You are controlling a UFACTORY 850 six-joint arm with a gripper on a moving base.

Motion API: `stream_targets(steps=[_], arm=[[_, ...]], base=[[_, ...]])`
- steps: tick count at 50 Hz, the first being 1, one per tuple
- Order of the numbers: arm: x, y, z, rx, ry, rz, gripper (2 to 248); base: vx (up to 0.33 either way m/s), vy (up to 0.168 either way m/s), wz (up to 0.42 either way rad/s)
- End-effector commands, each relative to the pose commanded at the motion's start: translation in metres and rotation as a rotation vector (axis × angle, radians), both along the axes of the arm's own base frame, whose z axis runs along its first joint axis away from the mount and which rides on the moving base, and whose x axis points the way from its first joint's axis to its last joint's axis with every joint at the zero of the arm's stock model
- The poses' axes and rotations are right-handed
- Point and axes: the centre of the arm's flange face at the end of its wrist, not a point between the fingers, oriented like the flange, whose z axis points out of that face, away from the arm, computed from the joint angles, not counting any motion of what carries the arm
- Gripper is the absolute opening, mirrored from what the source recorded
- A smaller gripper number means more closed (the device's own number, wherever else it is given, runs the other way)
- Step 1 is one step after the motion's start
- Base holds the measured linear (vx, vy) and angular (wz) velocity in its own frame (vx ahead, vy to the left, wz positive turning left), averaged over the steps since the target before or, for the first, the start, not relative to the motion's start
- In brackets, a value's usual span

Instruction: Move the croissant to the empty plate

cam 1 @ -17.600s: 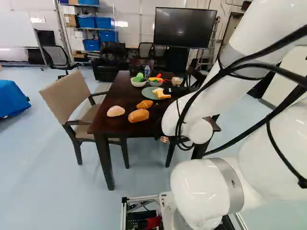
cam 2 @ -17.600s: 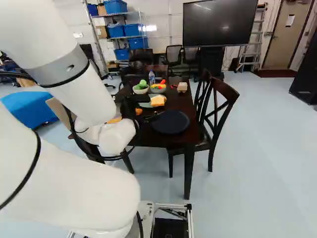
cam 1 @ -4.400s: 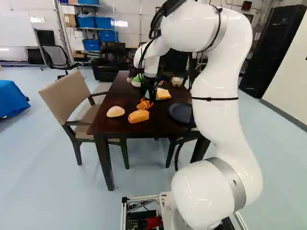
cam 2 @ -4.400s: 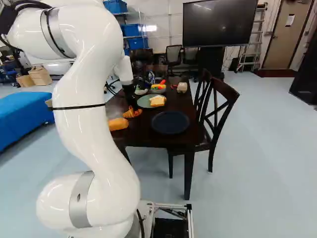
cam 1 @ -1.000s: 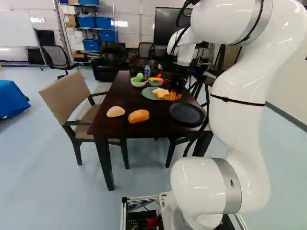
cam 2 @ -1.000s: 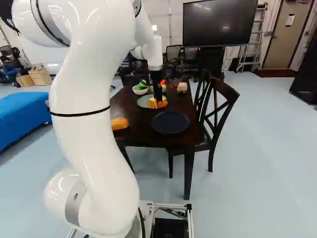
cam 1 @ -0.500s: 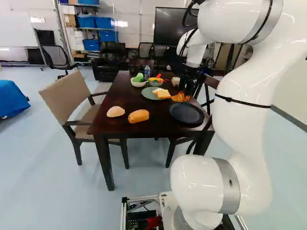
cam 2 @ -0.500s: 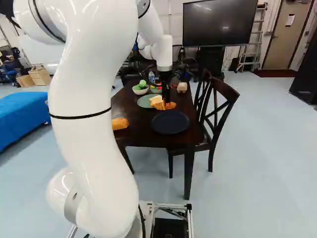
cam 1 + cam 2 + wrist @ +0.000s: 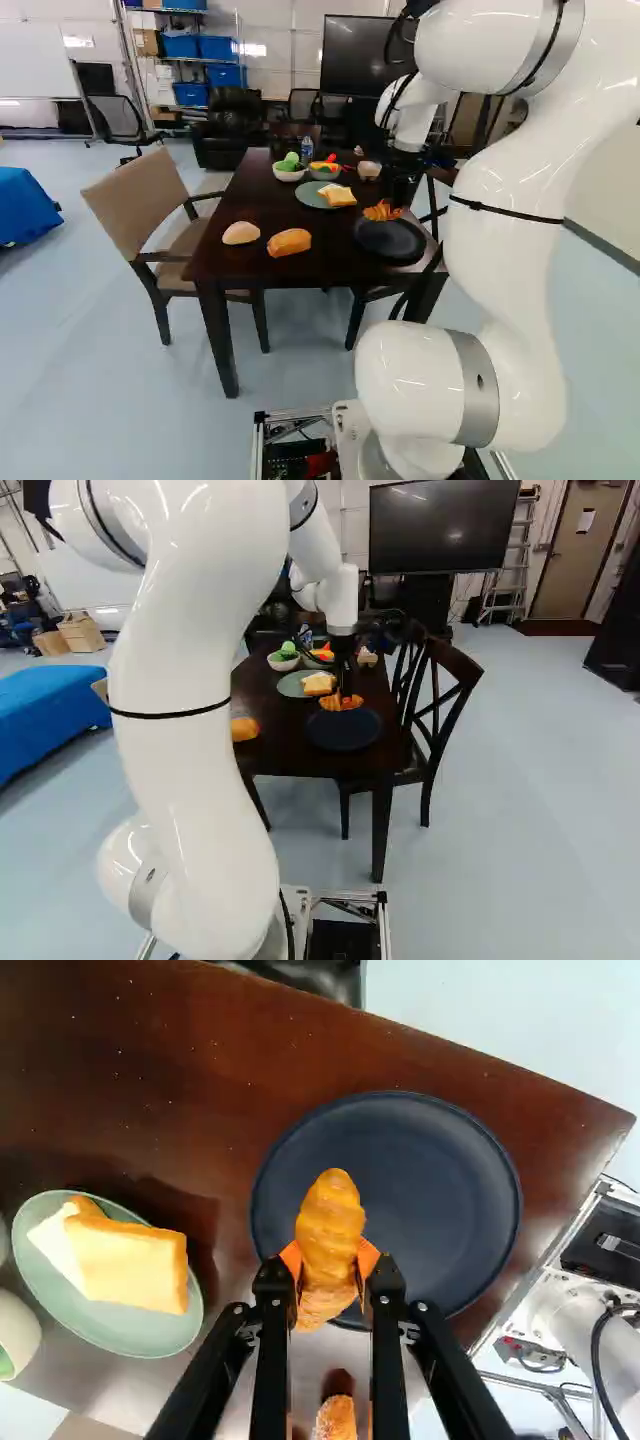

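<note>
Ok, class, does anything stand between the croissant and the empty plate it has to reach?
Nothing visible does. The croissant, gripped in the jaws, is over the rim of the dark plate. The green plate with its bread lies off to one side, outside that path.

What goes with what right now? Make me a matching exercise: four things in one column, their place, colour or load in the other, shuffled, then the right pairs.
Things
1. Croissant
2. Empty plate
3. Green plate
4. Pale bun

Place, colour or load
A. Bears bread
B. Between the fingers of the gripper
C. Beside the orange loaf
D. Dark blue

Right pairs: 1-B, 2-D, 3-A, 4-C
</note>
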Motion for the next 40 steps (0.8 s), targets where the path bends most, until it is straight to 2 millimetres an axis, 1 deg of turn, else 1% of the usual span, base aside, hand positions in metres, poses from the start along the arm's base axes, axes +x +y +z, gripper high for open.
stream_targets(steps=[13, 21, 38, 39, 40], arm=[[0.005, -0.002, -0.020, 0.010, 0.032, -0.001, 81], [-0.005, -0.003, -0.020, 0.012, 0.039, -0.007, 81], [-0.005, -0.003, -0.020, 0.012, 0.039, -0.007, 81], [-0.005, -0.003, -0.020, 0.012, 0.039, -0.007, 105], [-0.005, -0.003, -0.020, 0.012, 0.039, -0.007, 105]], base=[[0.000, 0.000, 0.000], [0.000, 0.000, 0.000], [0.000, 0.000, 0.000], [0.000, 0.000, 0.000], [0.000, 0.000, 0.000]])
